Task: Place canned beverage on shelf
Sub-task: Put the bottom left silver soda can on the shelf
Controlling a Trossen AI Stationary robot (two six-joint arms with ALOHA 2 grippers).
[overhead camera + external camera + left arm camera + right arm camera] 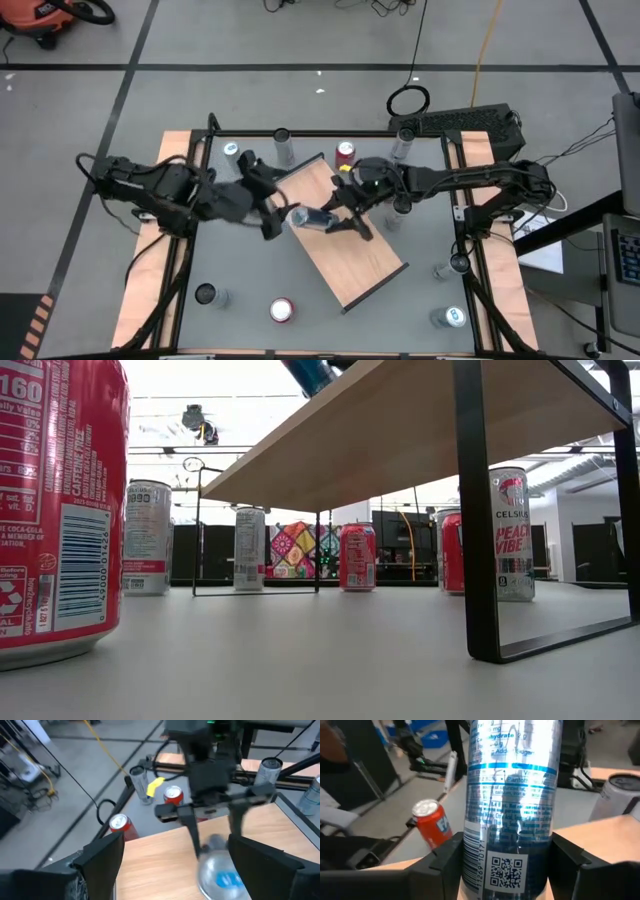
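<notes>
A silver-and-blue canned beverage [312, 218] hangs tilted just above the shelf [360, 255], a light wooden board on black legs. My right gripper [338, 218] is shut on it. In the low view only the can's blue end [310, 374] shows above the board's edge. My left gripper [278, 218] stands open at the can's other end. In the left wrist view that end [222, 875] shows between its spread fingers. I cannot tell whether they touch it. My right gripper pinches the can's round wall [472, 865] between its two fingers [442, 862], beside the printed square code. The fingers come from the table's right side, nearly level, and lie across the can. The can is lifted clear of the shelf board, tilted steeply, its left end higher.
Several other cans stand on the table around the shelf: a red one [345, 152] and silver ones [283, 146] [403, 143] at the far side, a red one [282, 310] and silver ones [207, 295] [452, 318] at the near side. Pale wood strips [150, 270] run along both sides.
</notes>
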